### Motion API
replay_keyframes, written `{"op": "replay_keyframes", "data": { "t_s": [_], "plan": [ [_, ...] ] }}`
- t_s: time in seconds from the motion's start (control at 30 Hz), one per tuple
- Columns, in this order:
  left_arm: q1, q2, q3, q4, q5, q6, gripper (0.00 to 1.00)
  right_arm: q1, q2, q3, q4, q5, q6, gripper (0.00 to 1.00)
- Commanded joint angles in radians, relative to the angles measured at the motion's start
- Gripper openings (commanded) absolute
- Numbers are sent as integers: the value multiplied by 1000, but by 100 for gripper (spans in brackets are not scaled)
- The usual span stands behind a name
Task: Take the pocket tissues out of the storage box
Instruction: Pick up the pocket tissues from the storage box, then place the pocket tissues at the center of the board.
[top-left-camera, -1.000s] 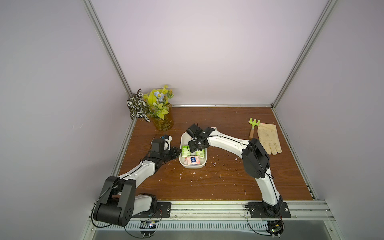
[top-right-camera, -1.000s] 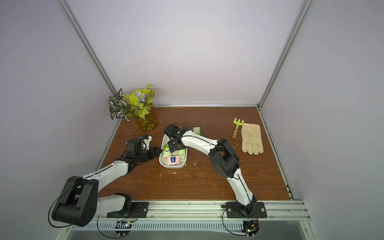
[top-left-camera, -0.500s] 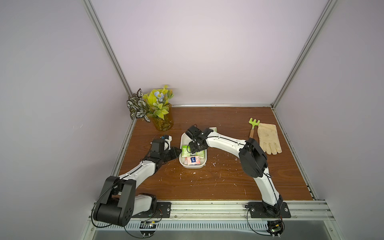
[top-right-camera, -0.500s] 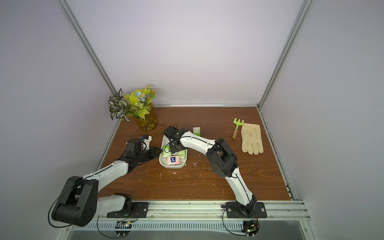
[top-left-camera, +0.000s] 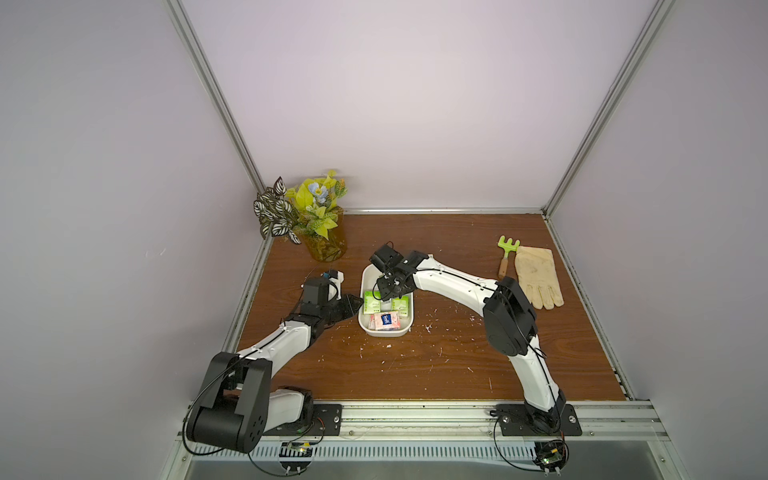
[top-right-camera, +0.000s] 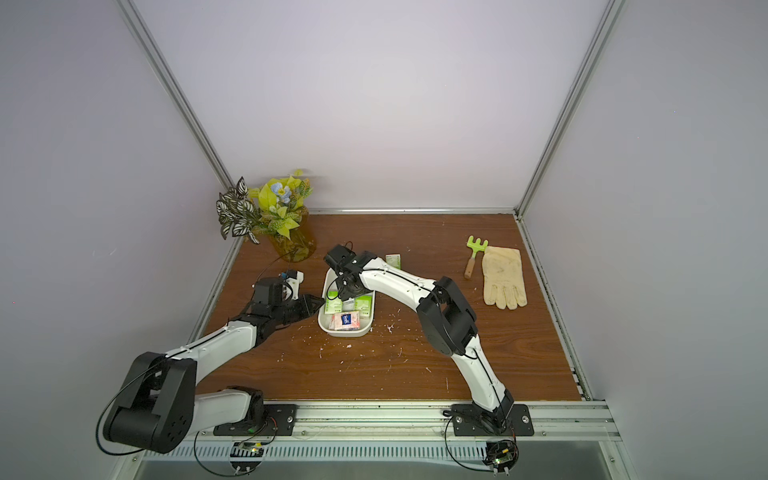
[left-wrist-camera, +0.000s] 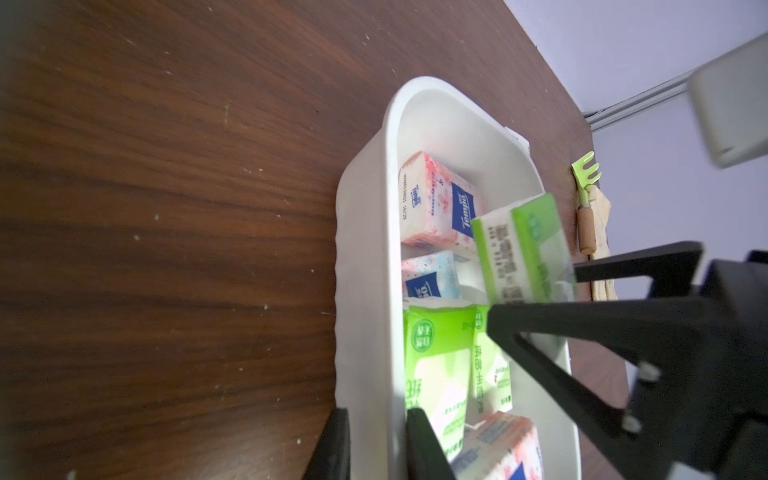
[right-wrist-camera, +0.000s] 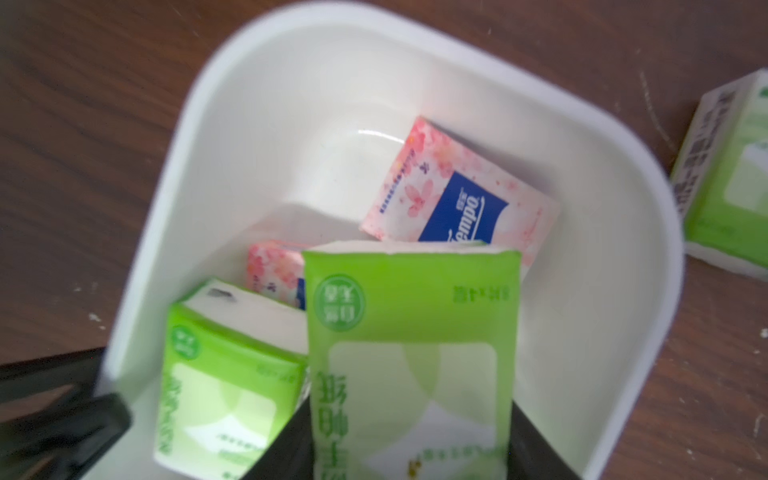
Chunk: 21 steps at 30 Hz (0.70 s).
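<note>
The white storage box (top-left-camera: 384, 333) (top-right-camera: 345, 333) sits mid-table with several pocket tissues in it. My right gripper (right-wrist-camera: 411, 453) (top-left-camera: 388, 293) is shut on a green-and-white packet (right-wrist-camera: 411, 353) (left-wrist-camera: 523, 253), held upright over the box. Below it lie another green packet (right-wrist-camera: 224, 374) (top-left-camera: 371, 302) and pink packets with blue labels (right-wrist-camera: 457, 195) (top-left-camera: 386, 321). My left gripper (left-wrist-camera: 376, 449) (top-left-camera: 357, 305) is shut on the box's left wall (left-wrist-camera: 370, 291), one finger outside and one inside. One green packet (top-right-camera: 393, 261) (right-wrist-camera: 731, 174) lies on the table beyond the box.
An amber vase of leaves and flowers (top-left-camera: 324, 245) stands at the back left. A green hand rake (top-left-camera: 507, 253) and a pale glove (top-left-camera: 538, 278) lie at the right. White crumbs are scattered over the brown table (top-left-camera: 415, 365) in front of the box.
My right gripper's jaws have closed onto the green packet inside the box. The left gripper has kept its hold on the box wall without moving.
</note>
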Motion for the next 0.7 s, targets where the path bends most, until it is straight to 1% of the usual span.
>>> {"op": "replay_keyframes", "data": {
  "t_s": [0.0,0.27,0.53,0.67],
  "plan": [
    [-7,-14,-12,-1,-14,11,20,-19,-101,58,-37,21,-19,56],
    [-7,-19,-17,4,-24,3,20,-110,-140,47,-30,34,-41,56],
    [-7,-19,-13,-1,-28,5,20,-246,-172,-82,49,40,-61,56],
    [-7,-19,-12,-3,-28,6,20,-303,-162,-126,82,18,-61,56]
  ]
}}
